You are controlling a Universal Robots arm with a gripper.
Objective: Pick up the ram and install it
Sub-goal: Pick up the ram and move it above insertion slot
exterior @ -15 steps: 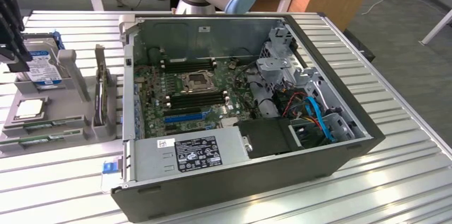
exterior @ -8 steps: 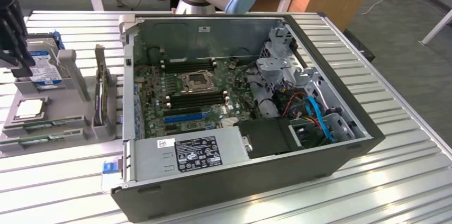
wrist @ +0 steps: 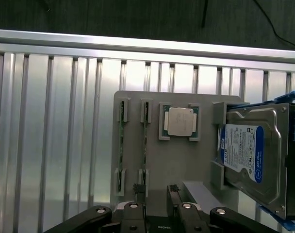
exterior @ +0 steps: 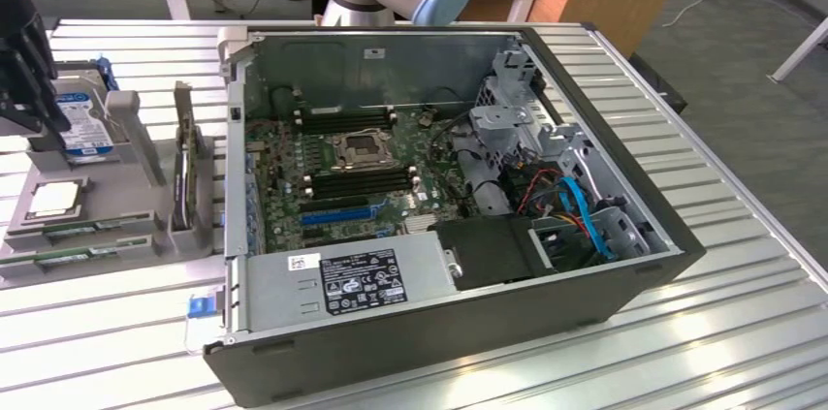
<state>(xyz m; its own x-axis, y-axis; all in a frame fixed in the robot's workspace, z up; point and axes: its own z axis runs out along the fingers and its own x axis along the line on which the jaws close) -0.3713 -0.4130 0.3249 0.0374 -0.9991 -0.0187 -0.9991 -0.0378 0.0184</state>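
Gripper — jaws apart, held nothing | ram stood on its edge in the tray, right by the fingers — so it looked easy to pinch

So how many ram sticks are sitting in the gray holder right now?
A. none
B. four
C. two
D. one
C: a ram stick and a second ram stick stand on edge in neighbouring slots of the gray holder, beside the processor chip. The gripper is open near the second stick's end and holds nothing.
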